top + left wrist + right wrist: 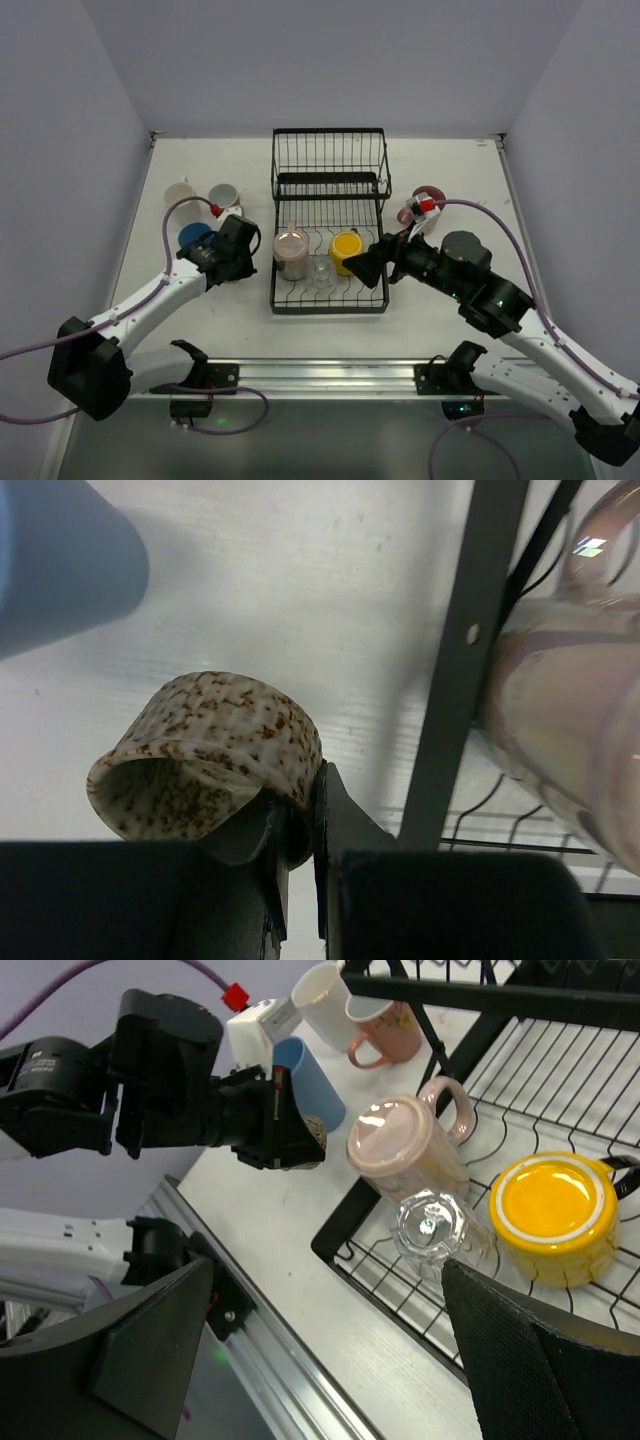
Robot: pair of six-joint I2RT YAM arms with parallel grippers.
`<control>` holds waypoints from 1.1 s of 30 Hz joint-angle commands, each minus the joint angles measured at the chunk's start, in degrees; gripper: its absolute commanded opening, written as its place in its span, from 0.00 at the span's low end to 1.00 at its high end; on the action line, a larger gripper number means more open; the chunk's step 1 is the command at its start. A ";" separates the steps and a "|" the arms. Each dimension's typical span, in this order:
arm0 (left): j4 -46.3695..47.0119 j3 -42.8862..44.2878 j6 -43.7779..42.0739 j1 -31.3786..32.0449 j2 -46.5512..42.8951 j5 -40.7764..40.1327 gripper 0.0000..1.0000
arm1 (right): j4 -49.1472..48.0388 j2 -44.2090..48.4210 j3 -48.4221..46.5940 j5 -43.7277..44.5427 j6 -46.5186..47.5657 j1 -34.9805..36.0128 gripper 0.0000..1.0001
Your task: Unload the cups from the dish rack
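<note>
The left fingers (345, 830) sit in the gap between blue cup (60, 560) and dish rack (465, 680).

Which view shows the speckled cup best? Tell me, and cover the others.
Left wrist: the speckled cup shows close up, its rim pinched by the left gripper. Right wrist shows only a small sliver at that gripper. Top external hides it under that gripper.

The speckled cup (210, 740) pinched in the left tool (298, 812) looks matt ceramic; right of it, a black painted-metal dish rack (455, 680) and a glossy pink mug (565, 720).
</note>
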State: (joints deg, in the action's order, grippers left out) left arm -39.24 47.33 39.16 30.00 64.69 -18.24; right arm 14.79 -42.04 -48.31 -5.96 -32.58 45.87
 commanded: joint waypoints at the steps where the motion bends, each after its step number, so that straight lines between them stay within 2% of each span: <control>1: 5.22 -3.20 -2.33 -0.73 3.41 4.26 0.00 | 2.43 -1.90 -1.43 -2.22 4.79 1.15 0.99; 9: 7.43 -4.53 -2.86 -1.52 10.98 4.97 0.01 | 1.21 -7.79 0.15 5.86 6.30 6.86 0.99; 12: 8.48 -5.40 -2.59 -1.52 11.95 4.88 0.13 | 0.77 -10.60 0.15 9.38 6.39 9.15 0.99; 16: 9.27 -6.55 -2.59 -1.52 11.43 4.70 0.34 | -0.11 -14.72 0.06 11.14 6.13 11.17 0.99; 23: 9.36 -7.52 -2.77 -1.52 7.22 4.44 0.51 | -0.81 -14.13 1.11 12.81 4.89 11.70 0.99; 31: 8.48 -3.57 -4.35 -1.08 -10.53 8.39 0.76 | -0.46 -9.29 2.35 15.62 4.81 11.70 0.99; 32: 8.83 -3.30 -4.61 -0.39 -12.37 8.74 0.81 | -0.55 -8.94 2.96 15.97 4.63 11.70 0.99; 33: 9.62 -2.86 -4.70 0.06 -15.17 9.18 0.93 | -1.42 -7.98 3.31 16.24 4.19 11.70 0.99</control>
State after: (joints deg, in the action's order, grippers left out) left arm -31.31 41.04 36.03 29.21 54.81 -11.84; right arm 15.88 -52.01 -46.11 7.46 -27.59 57.36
